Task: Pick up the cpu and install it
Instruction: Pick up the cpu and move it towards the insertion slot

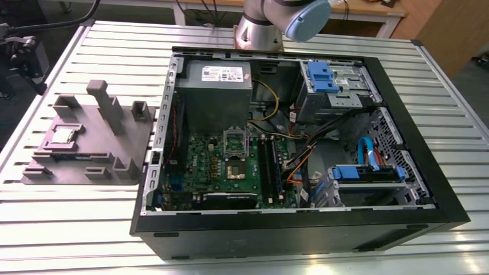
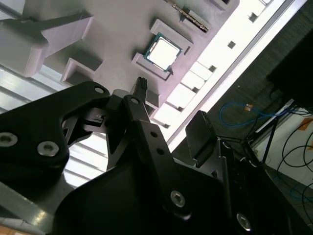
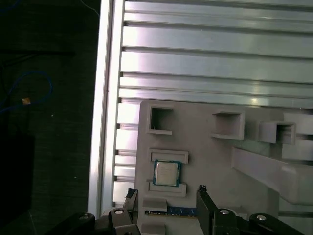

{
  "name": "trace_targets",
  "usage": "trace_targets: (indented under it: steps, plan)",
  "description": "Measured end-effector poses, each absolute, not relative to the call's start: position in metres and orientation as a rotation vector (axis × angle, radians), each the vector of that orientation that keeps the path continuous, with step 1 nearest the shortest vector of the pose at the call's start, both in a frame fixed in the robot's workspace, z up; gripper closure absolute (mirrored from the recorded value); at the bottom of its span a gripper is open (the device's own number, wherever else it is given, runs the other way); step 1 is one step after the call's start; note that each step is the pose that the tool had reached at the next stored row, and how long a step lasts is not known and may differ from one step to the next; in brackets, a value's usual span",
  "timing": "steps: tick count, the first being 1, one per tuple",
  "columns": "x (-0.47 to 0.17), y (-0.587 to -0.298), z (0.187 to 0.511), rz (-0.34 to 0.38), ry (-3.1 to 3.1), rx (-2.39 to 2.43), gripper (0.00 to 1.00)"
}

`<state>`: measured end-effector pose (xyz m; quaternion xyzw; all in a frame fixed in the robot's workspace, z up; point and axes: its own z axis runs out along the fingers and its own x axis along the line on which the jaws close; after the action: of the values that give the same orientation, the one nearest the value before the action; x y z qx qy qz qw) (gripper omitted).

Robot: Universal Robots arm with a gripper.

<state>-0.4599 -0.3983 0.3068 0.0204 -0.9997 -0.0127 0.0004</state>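
Observation:
The cpu [image 1: 61, 136], a small square chip with a silvery top, lies flat in a recess of the grey moulded tray [image 1: 114, 143] at the exterior view's left. Both wrist views show the cpu [image 3: 167, 172] [image 2: 163, 52] from above, resting in its pocket of the tray [image 3: 205, 147]. My gripper [image 3: 166, 192] [image 2: 171, 105] hangs open above the tray. Its two black fingertips [image 3: 201, 189] stand wider apart than the chip, and nothing is between them. The chip lies just beyond the fingertips, clear of them. The arm's dark wrist end [image 1: 23, 54] hangs near the table's left edge.
An open computer case [image 1: 298, 229] lies right of the tray. Inside are the motherboard, its metal-framed socket [image 1: 235, 166], a grey box [image 1: 214, 80] and blue drive brackets [image 1: 367, 172]. A memory stick [image 3: 168, 211] sits beside the chip. The slatted table's edge [image 3: 105, 98] borders dark floor.

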Motion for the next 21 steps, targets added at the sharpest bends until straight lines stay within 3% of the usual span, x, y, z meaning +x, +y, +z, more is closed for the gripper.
trace_targets:
  steps: [21]
  plan:
    - [-0.460,-0.398,0.279,-0.039,-3.136,0.146,0.41]
